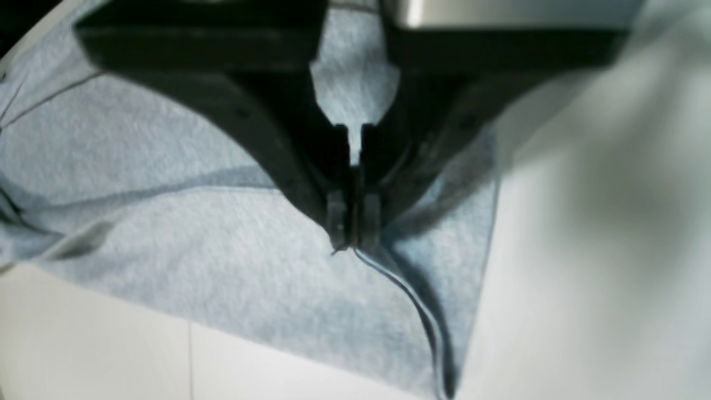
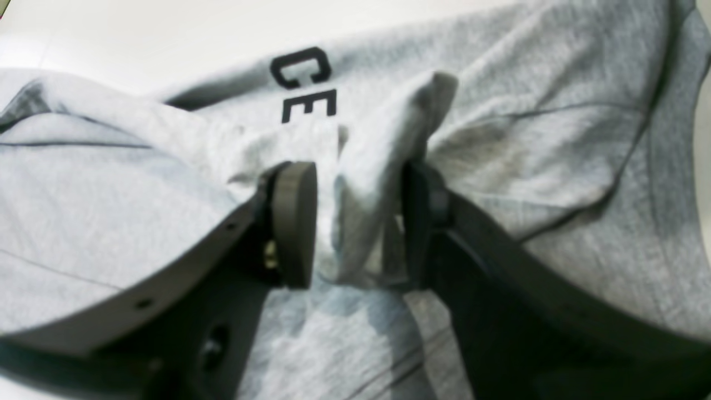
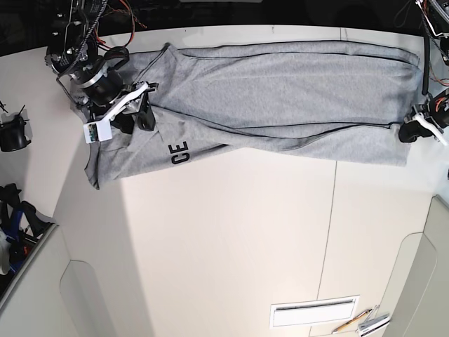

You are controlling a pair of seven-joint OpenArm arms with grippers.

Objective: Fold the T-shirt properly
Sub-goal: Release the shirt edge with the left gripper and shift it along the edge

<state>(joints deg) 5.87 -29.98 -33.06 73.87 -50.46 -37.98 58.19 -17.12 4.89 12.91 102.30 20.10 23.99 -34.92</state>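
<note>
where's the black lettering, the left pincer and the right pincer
black lettering (image 2: 304,83), right wrist view, on the C
left pincer (image 1: 353,225), left wrist view, shut tips pinching the T-shirt (image 1: 222,266)
right pincer (image 2: 358,222), right wrist view, bunched fabric between its pads

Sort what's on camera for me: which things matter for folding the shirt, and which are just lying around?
Job:
- T-shirt, spread along the table's far edge
- left gripper, shut on the shirt's end
- right gripper, jaws around a bunch of cloth near the black letters

Lying about:
- pencil at the near edge
- white table itself
</note>
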